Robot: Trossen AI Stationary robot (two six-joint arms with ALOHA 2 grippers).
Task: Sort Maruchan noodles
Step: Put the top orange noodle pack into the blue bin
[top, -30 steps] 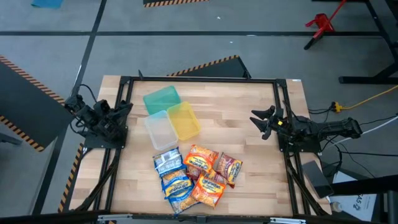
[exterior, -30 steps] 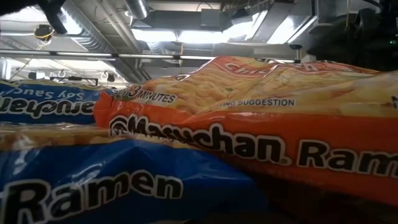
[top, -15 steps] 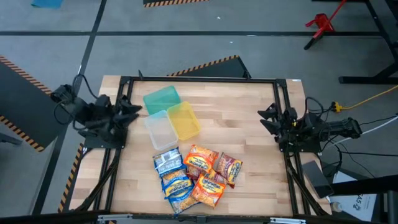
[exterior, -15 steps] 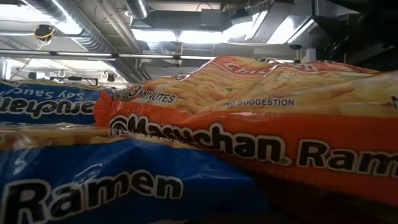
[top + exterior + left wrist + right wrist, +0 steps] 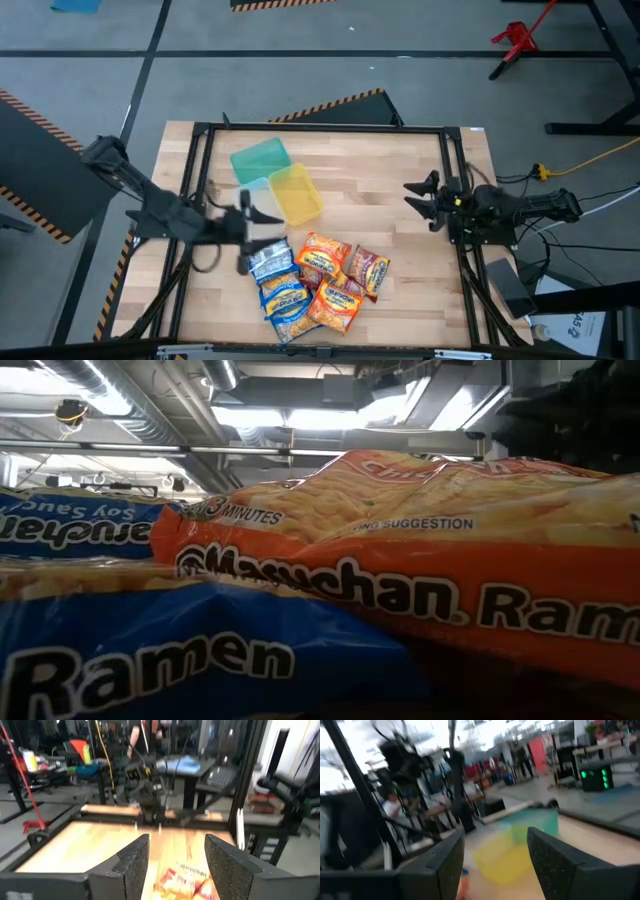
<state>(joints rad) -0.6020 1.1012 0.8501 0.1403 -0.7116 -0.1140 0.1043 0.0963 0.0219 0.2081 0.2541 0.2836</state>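
Overhead, your left gripper reaches in over the table, its fingers spread wide and holding nothing, just beside the blue-and-white packet at the far-left corner of the Maruchan noodles. These packets lie heaped at the table's front centre, beside the green container, clear container and yellow container. Your right gripper waits at the right edge, also parted and empty.

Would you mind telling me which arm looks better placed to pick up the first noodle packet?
Probably the left: its open gripper hangs beside the noodle packets, while the right gripper waits at the table's right edge.
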